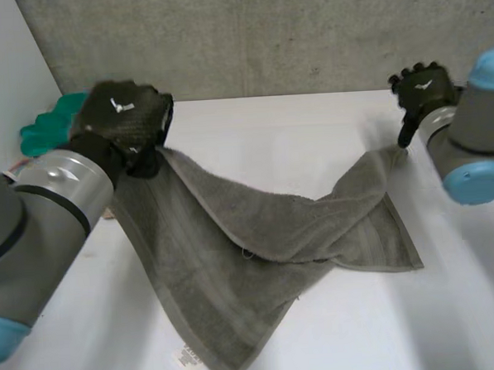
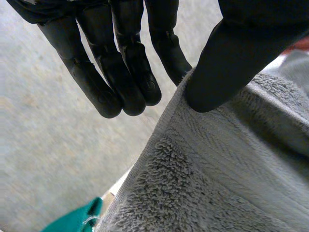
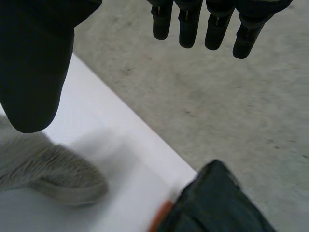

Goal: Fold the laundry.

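Note:
A grey towel [image 1: 234,260] lies spread and rumpled across the white table [image 1: 452,307], with one fold running toward its far right corner. My left hand [image 1: 123,117] holds the towel's far left corner lifted off the table. In the left wrist view the thumb [image 2: 217,72] pinches the towel's edge [image 2: 217,183] against the fingers [image 2: 125,72]. My right hand [image 1: 420,89] hovers just beyond the towel's far right corner, apart from it. Its fingers [image 3: 193,24] are straight and the thumb [image 3: 34,63] is spread, with nothing between them. The towel's corner [image 3: 43,169] lies on the table under the thumb.
A green cloth [image 1: 49,125] sits at the table's far left, also below my left hand [image 2: 77,220]. A dark cloth [image 3: 217,203] lies at the table's far right edge. A grey concrete wall [image 1: 264,35] stands behind. A white label [image 1: 186,358] marks the towel's near edge.

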